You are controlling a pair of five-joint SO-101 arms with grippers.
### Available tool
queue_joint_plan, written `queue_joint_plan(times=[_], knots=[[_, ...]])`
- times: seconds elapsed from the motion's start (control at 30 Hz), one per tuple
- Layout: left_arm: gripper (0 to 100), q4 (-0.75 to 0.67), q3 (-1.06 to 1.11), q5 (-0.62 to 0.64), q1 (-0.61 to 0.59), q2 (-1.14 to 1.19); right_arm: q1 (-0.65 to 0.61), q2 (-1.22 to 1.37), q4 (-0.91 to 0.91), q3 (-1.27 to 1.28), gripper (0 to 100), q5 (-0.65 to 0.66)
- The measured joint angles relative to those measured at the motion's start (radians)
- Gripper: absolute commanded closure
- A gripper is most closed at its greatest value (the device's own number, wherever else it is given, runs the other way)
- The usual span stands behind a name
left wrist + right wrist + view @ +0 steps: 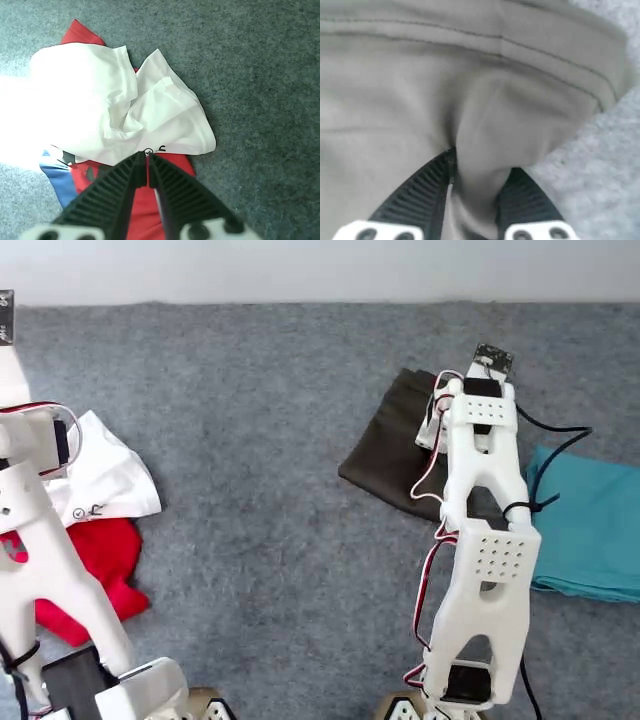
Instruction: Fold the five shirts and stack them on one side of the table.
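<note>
On the grey worktop (260, 490), the dark olive shirt (385, 455) lies right of centre, near the folded teal shirt (590, 530) at the right edge. The right gripper (482, 167) has a soft ridge of the olive cloth pinched in its jaws. We should draw it low and lay the fold square. Far left, a crumpled white shirt (125, 105) covers a red shirt (105, 550), where the left gripper (146, 159) has its jaws pressed together.

The teal shirt (590, 525) runs off the edge; the right arm (490, 550) hides part of the dark shirt (385, 455) (its teal-facing side); a blue shirt (54, 177) shows just a corner beneath the red shirt (105, 550).
</note>
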Motion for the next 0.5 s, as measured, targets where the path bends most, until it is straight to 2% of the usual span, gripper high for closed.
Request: queue_joint_plan(times=[0.3, 0.5], knots=[[98, 0.0, 0.0, 0.0, 0.0, 0.0, 0.02, -0.115, 0.365, -0.173, 98.9, 0.224], [98, 0.0, 0.0, 0.0, 0.0, 0.0, 0.157, -0.247, 0.384, -0.186, 98.9, 0.483]])
